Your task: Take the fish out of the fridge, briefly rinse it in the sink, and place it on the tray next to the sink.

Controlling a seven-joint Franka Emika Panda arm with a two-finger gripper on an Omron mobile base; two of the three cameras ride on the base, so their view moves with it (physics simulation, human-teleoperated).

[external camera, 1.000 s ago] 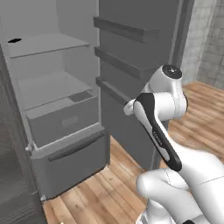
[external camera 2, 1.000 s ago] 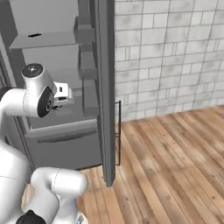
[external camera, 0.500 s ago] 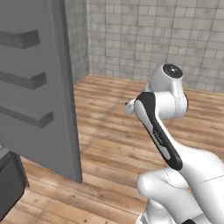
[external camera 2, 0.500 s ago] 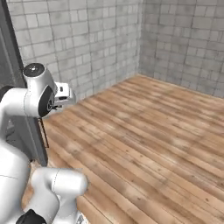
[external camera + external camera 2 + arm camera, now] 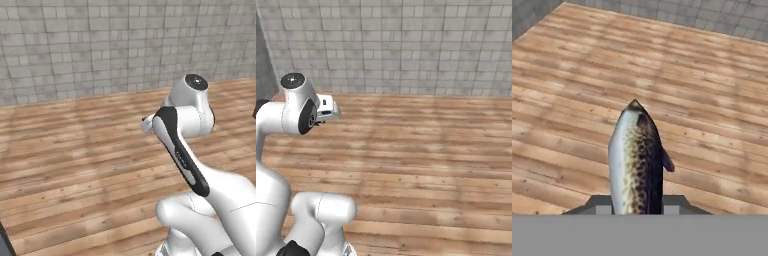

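In the left base view we see the white arm with dark joints (image 5: 192,125) rising from the lower right and folded at its elbow, above a floor of warm brown wooden planks (image 5: 75,150). Behind the floor stands a wall of pale grey square tiles (image 5: 100,45). A sliver of something dark sits at the lower left corner; we cannot tell what it is.

In the right base view we see the same arm come up from the lower left, its rounded white wrist held over the planks. A small white block of the hand juts to the right of it, and the jaws themselves are too small there for us to read. The grey tiled wall runs across the top, with a darker grey edge at the far left.

In the hand view we find the small slim fish (image 5: 636,160), silvery down one flank and speckled brown and dark down its back, standing upright from the bottom of the picture with its pointed end up. The two dark fingertips (image 5: 674,202) sit on either side of its lower body, so the jaws (image 5: 637,205) are pinching the fish. The fish hangs in the air well above the wooden floor.
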